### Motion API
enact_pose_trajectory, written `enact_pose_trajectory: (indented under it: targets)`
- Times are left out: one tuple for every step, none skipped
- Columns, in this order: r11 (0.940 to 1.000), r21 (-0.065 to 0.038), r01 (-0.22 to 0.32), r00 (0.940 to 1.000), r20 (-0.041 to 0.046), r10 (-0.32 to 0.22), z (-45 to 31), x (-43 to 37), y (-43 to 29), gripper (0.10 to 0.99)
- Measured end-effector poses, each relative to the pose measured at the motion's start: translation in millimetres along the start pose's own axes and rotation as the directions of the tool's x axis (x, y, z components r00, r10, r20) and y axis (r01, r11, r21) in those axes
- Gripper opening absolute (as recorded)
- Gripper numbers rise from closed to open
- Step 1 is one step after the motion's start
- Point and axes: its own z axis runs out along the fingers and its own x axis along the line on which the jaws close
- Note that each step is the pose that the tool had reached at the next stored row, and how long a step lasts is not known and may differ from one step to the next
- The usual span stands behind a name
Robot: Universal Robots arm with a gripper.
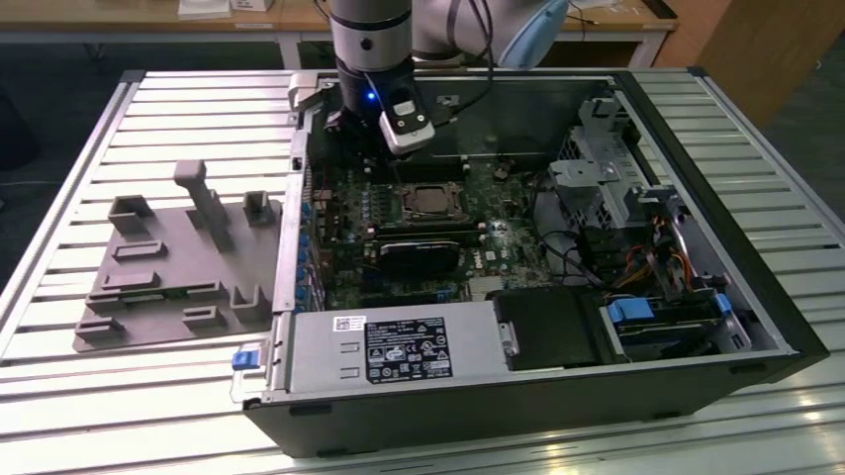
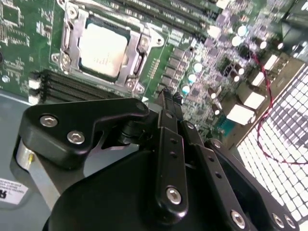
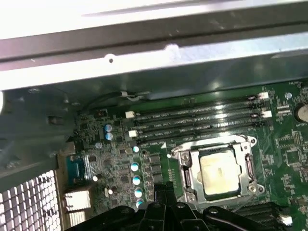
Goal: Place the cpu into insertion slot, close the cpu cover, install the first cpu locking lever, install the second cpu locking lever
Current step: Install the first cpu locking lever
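Note:
The cpu (image 2: 102,50) lies flat in the insertion slot on the green motherboard, its pale silvery top showing in both wrist views (image 3: 219,168). The cpu cover (image 2: 72,30) is down around it as a thin metal frame (image 3: 188,159). Whether the thin locking levers along the socket's sides are latched, I cannot tell. My gripper (image 2: 167,98) hangs above the board beside one corner of the socket, black fingers together and nothing between them; its tips (image 3: 161,186) point down just off the frame. In the exterior view the arm (image 1: 370,59) stands over the socket (image 1: 425,201) inside the open computer case.
Memory slots (image 3: 192,120) run along both sides of the socket, and capacitors (image 3: 136,167) stand between it and the rear ports. The case wall (image 3: 144,43) rises close by. A drive cage (image 1: 601,188), cables and power supply (image 1: 396,351) fill the case. A grey fixture block (image 1: 172,267) sits outside.

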Motion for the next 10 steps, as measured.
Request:
enact_pose_trajectory:
  targets:
    - [1.0,-0.008,0.0,1.0,-0.0008,0.0,0.0,1.3,-0.2,0.102]
    - [0.9998,-0.018,0.0,1.0,-0.0019,0.0,-0.1,2.2,-0.4,0.102]
    - [0.9996,-0.029,0.0,1.0,-0.0034,0.0,-0.1,3.0,-0.5,0.102]
    - [0.9992,-0.041,-0.001,1.0,-0.0052,0.001,-0.2,3.7,-0.6,0.102]
    - [0.9985,-0.054,-0.001,1.0,-0.007,0.001,-0.2,4.2,-0.7,0.102]
    - [0.9977,-0.067,-0.001,1.0,-0.0092,0.0,-0.2,4.5,-0.8,0.102]
    - [0.9968,-0.08,-0.001,0.9999,-0.0114,0.0,-0.2,4.8,-0.8,0.102]
    - [0.9956,-0.093,-0.001,0.9999,-0.0133,0.0,-0.2,5.0,-0.8,0.102]
    - [0.9944,-0.106,-0.001,0.9999,-0.0154,-0.001,-0.2,5.1,-0.9,0.102]
    - [0.9931,-0.117,0.0,0.9999,-0.0172,-0.002,-0.2,5.2,-0.9,0.102]
